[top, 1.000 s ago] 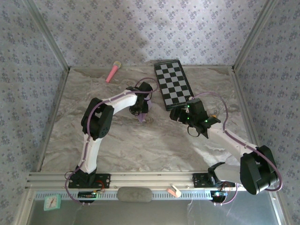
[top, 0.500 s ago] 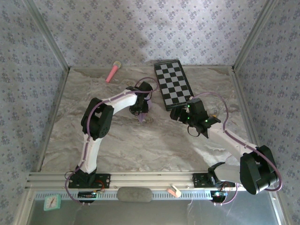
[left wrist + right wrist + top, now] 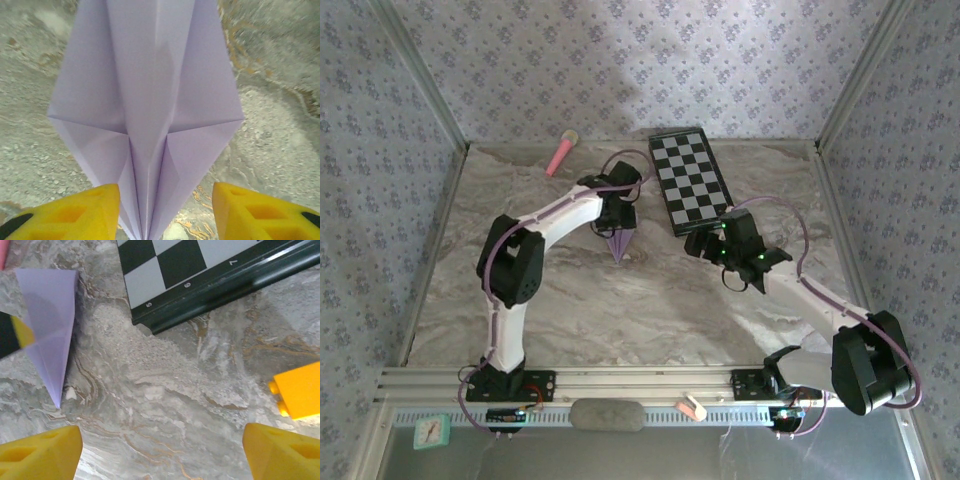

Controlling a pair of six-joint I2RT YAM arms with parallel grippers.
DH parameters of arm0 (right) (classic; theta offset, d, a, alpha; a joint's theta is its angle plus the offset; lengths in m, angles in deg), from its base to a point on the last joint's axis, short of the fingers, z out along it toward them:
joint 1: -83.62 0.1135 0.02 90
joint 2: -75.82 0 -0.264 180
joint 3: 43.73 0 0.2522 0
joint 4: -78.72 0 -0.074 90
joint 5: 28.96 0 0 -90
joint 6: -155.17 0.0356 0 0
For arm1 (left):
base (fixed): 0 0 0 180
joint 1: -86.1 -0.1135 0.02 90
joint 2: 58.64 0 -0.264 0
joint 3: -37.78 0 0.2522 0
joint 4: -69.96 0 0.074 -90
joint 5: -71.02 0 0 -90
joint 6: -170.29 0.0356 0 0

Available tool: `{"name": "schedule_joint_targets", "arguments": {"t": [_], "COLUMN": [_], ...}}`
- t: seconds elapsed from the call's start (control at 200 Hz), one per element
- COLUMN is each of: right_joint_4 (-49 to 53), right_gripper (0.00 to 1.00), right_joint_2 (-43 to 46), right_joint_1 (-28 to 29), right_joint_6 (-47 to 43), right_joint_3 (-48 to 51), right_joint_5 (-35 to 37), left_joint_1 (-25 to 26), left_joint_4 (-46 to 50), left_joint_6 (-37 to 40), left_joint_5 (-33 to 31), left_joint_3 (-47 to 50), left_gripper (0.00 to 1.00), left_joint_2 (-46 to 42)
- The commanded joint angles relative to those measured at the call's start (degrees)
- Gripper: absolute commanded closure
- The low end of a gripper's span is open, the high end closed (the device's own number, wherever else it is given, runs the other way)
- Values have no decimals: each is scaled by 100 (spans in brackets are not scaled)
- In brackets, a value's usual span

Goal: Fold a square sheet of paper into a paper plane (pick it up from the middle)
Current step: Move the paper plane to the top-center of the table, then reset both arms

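The paper plane (image 3: 620,243) lies on the marble table (image 3: 570,300), just left of the checkered board (image 3: 688,180).
From above, the lilac dart's tip points away from the board's far end; the left gripper (image 3: 617,222) hangs over it and the right gripper (image 3: 705,245) sits at the board's near corner. Left wrist: the paper plane (image 3: 150,100) shows a centre crease, its folds converging between the left gripper (image 3: 165,200), whose jaws stand apart and pinch nothing. Right wrist: the right gripper (image 3: 162,450) gapes wide and empty below the board (image 3: 200,265), whose rim reads 5, 6, 7; the plane (image 3: 50,325) lies left of it.
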Motion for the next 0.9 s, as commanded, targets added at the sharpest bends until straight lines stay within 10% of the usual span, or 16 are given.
{"name": "schedule_joint_targets", "arguments": {"t": [0.0, 0.36, 0.625, 0.895], "right_joint_4": [469, 398, -1389, -3085], "right_gripper": [13, 0, 0, 0], "right_joint_2": [294, 801, 1036, 1218], "right_joint_1": [-81, -216, -598, -1539], "right_joint_6": [-395, -1864, -2864, -2979], "right_joint_3": [-398, -1016, 35, 1668], "right_joint_5": [217, 1885, 3109, 2856], "left_joint_1": [-50, -829, -2399, -3396], "left_joint_4": [231, -1768, -3936, -5685], "left_joint_6": [80, 821, 1606, 2393], "left_joint_5": [-313, -1866, -2178, -1880], "left_joint_3": [-95, 2449, 5182, 6979], "left_gripper": [45, 1, 0, 0], "left_joint_2": [-714, -3831, -5659, -6041]}}
